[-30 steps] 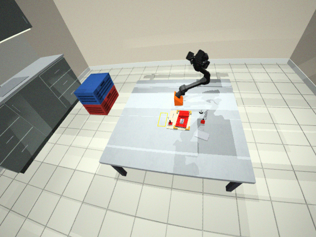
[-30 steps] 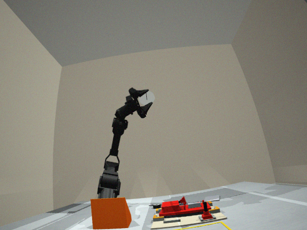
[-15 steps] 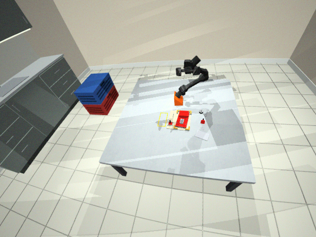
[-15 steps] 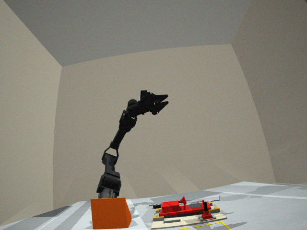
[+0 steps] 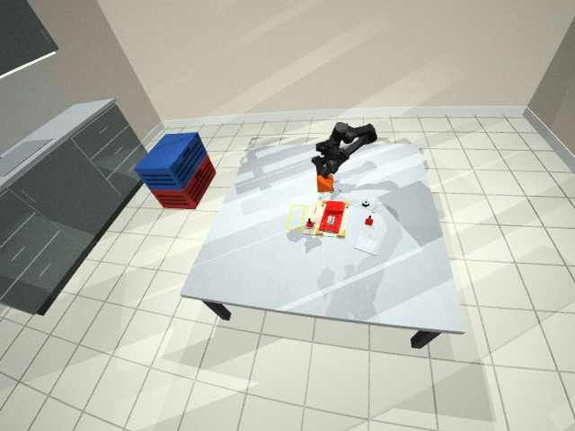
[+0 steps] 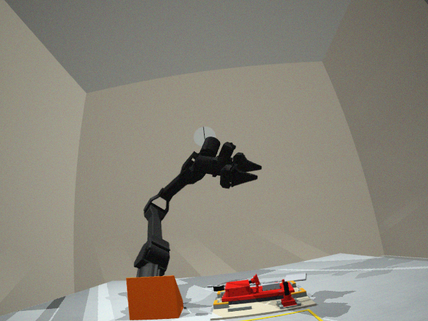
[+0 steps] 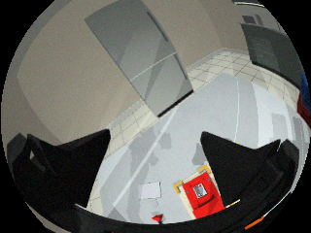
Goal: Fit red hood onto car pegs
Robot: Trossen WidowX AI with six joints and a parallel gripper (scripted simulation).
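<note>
The red chassis (image 5: 335,207) (image 6: 238,288) (image 7: 208,200) sits in the jig with yellow corners (image 5: 340,233) (image 6: 221,305) (image 7: 204,168). The grey engine block (image 5: 331,220) (image 7: 199,190) shows in its deck; the pegs are too small to make out. A small red part (image 5: 368,221) (image 7: 157,218) is on the table on the far side of the jig from the yellow outline; I cannot tell whether it is the hood. No other loose red shell can be made out. My gripper (image 6: 259,172) (image 7: 155,136) is open and empty, high above the table, its fingers pointing roughly level.
A red stand with a black top (image 5: 309,224) (image 6: 287,299) is beside the chassis. A yellow outline (image 5: 288,217) lies beyond it. A black-and-white round part (image 5: 365,203) and a white plate (image 5: 367,245) (image 7: 150,190) lie opposite. An orange block (image 5: 324,184) (image 6: 154,297) is near the arm base.
</note>
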